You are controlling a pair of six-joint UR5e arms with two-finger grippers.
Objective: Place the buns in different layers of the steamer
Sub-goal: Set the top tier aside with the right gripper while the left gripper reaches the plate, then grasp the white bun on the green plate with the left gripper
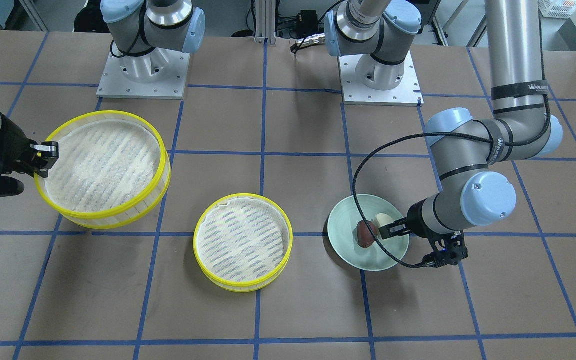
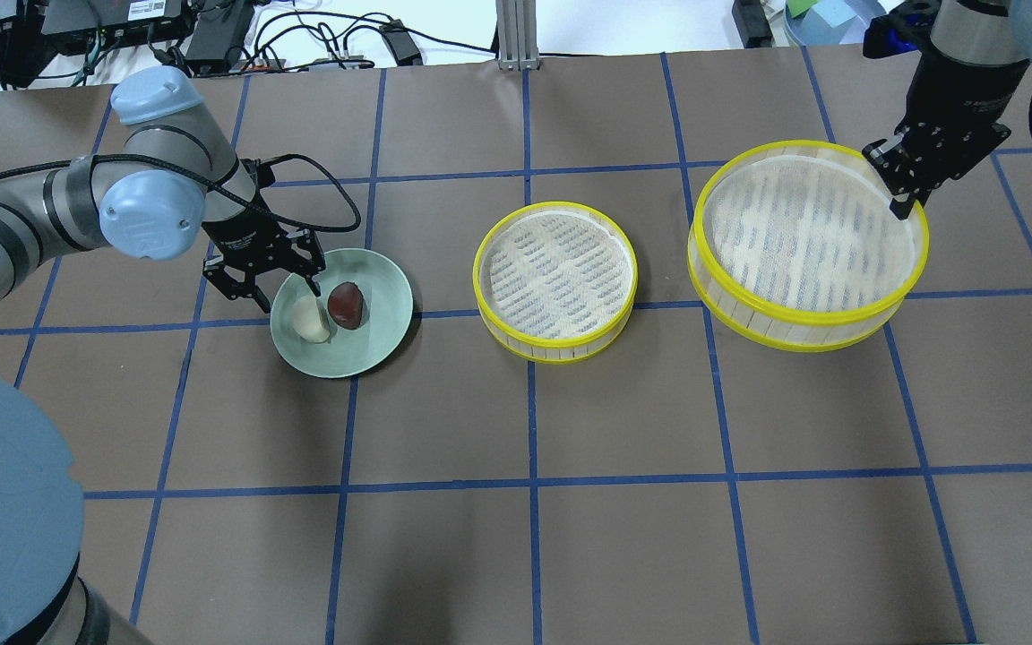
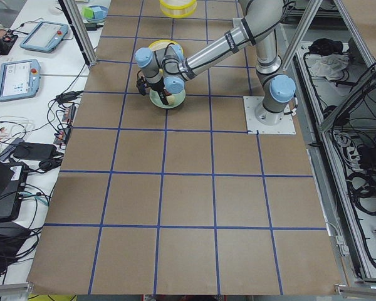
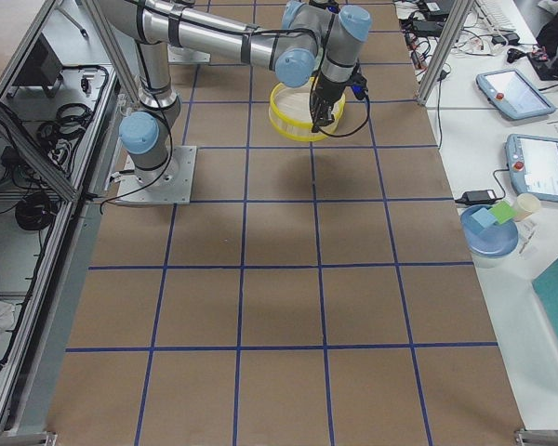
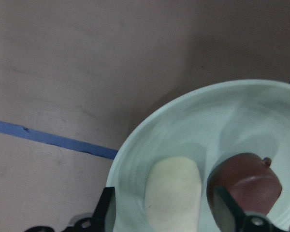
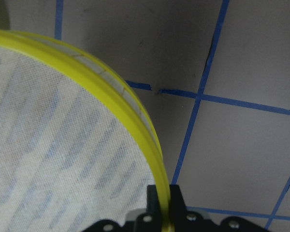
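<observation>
The cream-white bun [image 2: 309,319] and the dark reddish-brown bun [image 2: 348,305] lie side by side on a pale green plate [image 2: 364,354]. My left gripper [image 2: 290,297] is open and low over the plate. In the left wrist view its fingers [image 5: 108,208] stand either side of the cream-white bun [image 5: 174,193], with the brown bun [image 5: 249,183] just outside. One steamer tray [image 2: 556,278] sits empty at the table's middle. My right gripper [image 2: 899,193] is shut on the yellow rim of the other steamer tray [image 2: 807,242], which is empty and looks raised off the table.
The plate [image 1: 383,256] is on my left, the held tray [image 1: 103,165] on my right, and the resting tray [image 1: 242,240] between them. The brown table has a blue tape grid. Both arm bases stand at the table's rear edge.
</observation>
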